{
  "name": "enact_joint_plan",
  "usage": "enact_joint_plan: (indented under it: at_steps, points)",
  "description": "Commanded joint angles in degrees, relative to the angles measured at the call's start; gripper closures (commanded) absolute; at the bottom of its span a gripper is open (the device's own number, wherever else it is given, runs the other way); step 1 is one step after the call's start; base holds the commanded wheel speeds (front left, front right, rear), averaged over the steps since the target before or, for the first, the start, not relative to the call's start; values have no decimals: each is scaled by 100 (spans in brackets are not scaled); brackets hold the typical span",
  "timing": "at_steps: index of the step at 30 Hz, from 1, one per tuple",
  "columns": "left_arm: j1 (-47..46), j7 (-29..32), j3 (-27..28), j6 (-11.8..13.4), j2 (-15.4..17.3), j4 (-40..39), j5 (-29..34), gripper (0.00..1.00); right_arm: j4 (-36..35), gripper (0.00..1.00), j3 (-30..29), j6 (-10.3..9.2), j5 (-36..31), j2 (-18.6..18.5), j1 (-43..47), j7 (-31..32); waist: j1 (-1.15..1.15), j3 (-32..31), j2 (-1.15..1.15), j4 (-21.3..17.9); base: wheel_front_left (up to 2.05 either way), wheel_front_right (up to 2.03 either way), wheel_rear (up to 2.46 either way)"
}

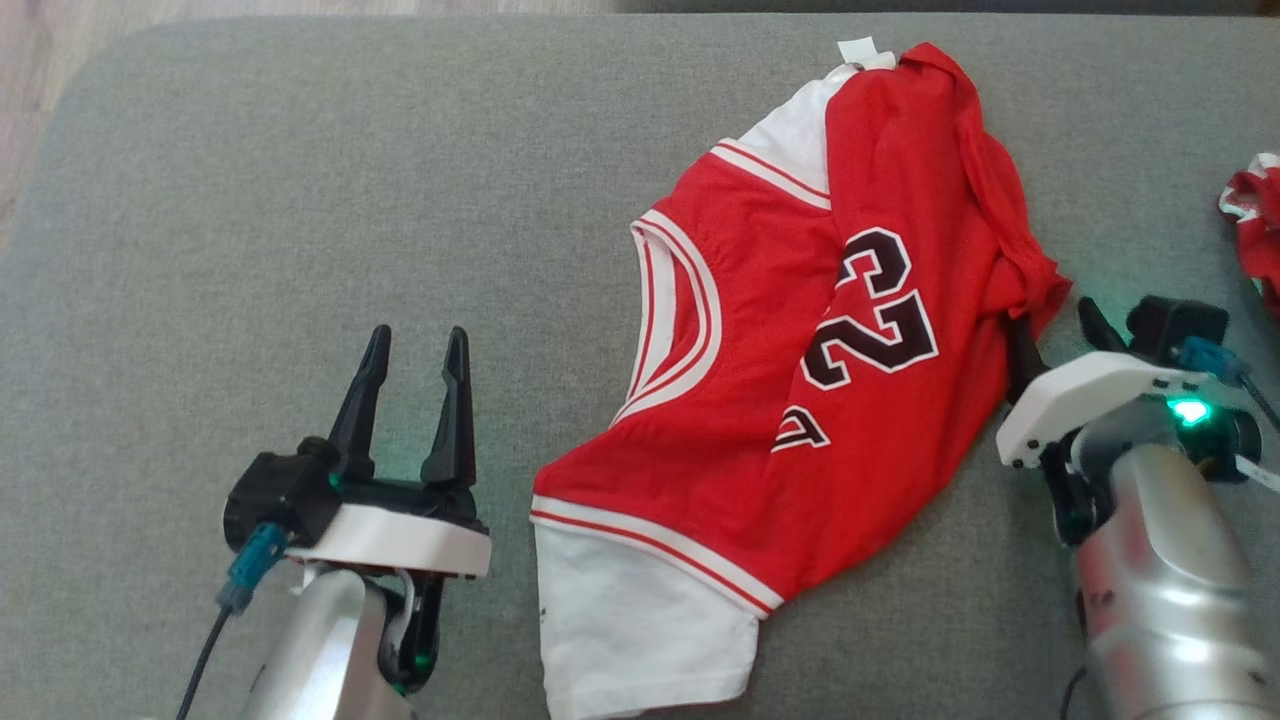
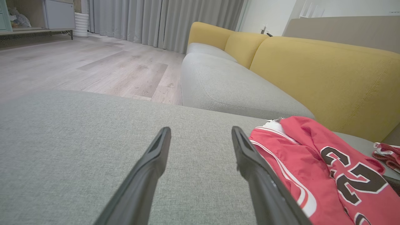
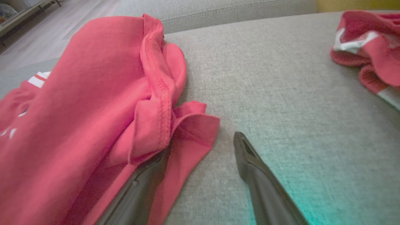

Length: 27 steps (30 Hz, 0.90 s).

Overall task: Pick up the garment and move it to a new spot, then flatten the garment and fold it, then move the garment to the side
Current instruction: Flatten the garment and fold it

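Note:
The garment (image 1: 800, 400) is a red jersey with white sleeves and a dark number on it, lying loosely folded on the grey cushion (image 1: 250, 200). My left gripper (image 1: 415, 335) stands open over bare cushion to the garment's left, with nothing between its fingers. The left wrist view has the garment (image 2: 312, 162) just right of that gripper (image 2: 201, 129). My right gripper (image 1: 1052, 325) is open at the garment's right edge. In the right wrist view, the right gripper (image 3: 201, 143) has its left finger tucked under a rumpled corner of the garment (image 3: 93, 109), while its other finger (image 3: 250, 159) lies on bare cushion.
A second red and white cloth (image 1: 1255, 225) lies bunched at the cushion's right edge, also seen as the cloth (image 3: 368, 47). Beyond the cushion are a sofa with a yellow back (image 2: 312, 72) and wooden floor (image 2: 93, 62). The cushion's rounded corner (image 1: 90, 70) is at the far left.

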Motion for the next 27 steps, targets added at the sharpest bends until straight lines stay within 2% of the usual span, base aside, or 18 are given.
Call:
enact_joint_plan:
  at_steps: [1,6,8,12,17,22,27]
  points:
    - [-210,-37,156,-22,41,-166,43,0,39,0,165,-4,-123,-5,-208,-84,0,18,0,1,0,0,0]
    - [-213,-37,151,-26,41,-141,70,0,493,0,309,-4,-173,-5,-510,-372,0,43,0,-29,0,0,0]
    - [-209,-37,157,-28,41,-117,88,0,673,100,356,-4,-186,-5,-593,-497,0,15,0,-53,0,0,0]
    - [-163,-37,206,-30,41,-76,104,0,972,100,272,-4,-312,-5,-642,-875,0,-161,0,-155,0,0,0]
    - [-49,-37,283,-32,41,-82,71,0,913,100,-50,-4,-512,-5,-453,-1150,0,-411,0,-375,0,0,0]
    - [118,-37,305,-32,41,-88,2,0,443,100,-372,-4,-768,-5,-70,-1212,0,-726,0,-675,0,0,0]
    - [217,-37,288,-4,41,-122,-74,0,-109,100,-584,-4,-859,-5,318,-986,0,-910,0,-833,0,0,0]
